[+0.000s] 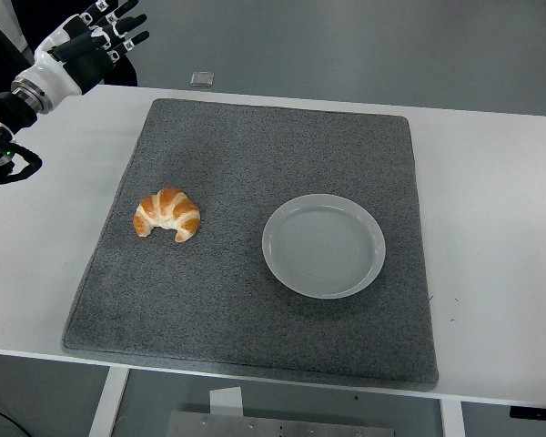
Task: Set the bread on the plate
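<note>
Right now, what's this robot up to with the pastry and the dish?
Nothing is being handled. The golden striped croissant lies on the grey felt mat, apart from the empty round pale-grey plate on its right. The robot's black-and-white left hand hovers at the table's far left corner, fingers spread, holding nothing. The right arm is out of view.

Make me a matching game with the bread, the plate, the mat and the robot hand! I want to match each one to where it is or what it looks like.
Things:
1. croissant
2. plate
3. mat
4. left hand

Descriptions:
A. grey, speckled, covers most of the table
B. raised at the far left corner, fingers spread, holding nothing
C. pale, round, empty, on the mat's right half
D. golden brown, lying on the mat's left side

Pairs: 1-D, 2-C, 3-A, 4-B
</note>
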Controlling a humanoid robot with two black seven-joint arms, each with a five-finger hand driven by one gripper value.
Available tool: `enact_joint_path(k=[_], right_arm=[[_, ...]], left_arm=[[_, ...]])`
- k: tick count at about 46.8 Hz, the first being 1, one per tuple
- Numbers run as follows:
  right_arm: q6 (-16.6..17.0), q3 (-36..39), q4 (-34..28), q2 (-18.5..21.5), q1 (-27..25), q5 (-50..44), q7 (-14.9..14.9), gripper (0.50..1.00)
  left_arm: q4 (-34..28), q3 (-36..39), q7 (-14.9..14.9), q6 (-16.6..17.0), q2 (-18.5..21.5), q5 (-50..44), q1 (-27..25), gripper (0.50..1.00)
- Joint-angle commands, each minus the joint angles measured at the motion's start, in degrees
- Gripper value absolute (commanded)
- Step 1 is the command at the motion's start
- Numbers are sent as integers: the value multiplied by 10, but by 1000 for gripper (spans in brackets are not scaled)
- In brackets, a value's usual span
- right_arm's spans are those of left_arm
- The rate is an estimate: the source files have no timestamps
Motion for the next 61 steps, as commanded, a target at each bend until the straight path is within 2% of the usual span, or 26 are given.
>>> enact_joint_path(k=[1, 27, 32, 35, 43, 47, 58, 61], right_arm=[[0, 0, 0, 0, 0, 0, 0, 952], [0, 0, 0, 0, 0, 0, 0, 952], [0, 0, 0, 0, 0, 0, 0, 952], [0, 0, 0, 0, 0, 0, 0, 952], [0, 0, 0, 0, 0, 0, 0, 952], [0, 0, 0, 0, 0, 0, 0, 952], [0, 0, 0, 0, 0, 0, 0, 952], [0, 0, 0, 0, 0, 0, 0, 952]], left_arm=[[0, 0, 0, 3, 0, -3, 0, 994], [-7, 4, 0, 4, 2, 6, 3, 990], [-55, 11, -1, 3, 11, 26, 9, 984], [-99, 18, -1, 5, 38, 74, 9, 984], [-227, 19, -12, 33, 115, 285, 11, 984], [-274, 24, -12, 36, 152, 370, 15, 988], [-343, 26, -12, 34, 217, 418, 16, 988], [-366, 29, -11, 33, 232, 462, 17, 988]])
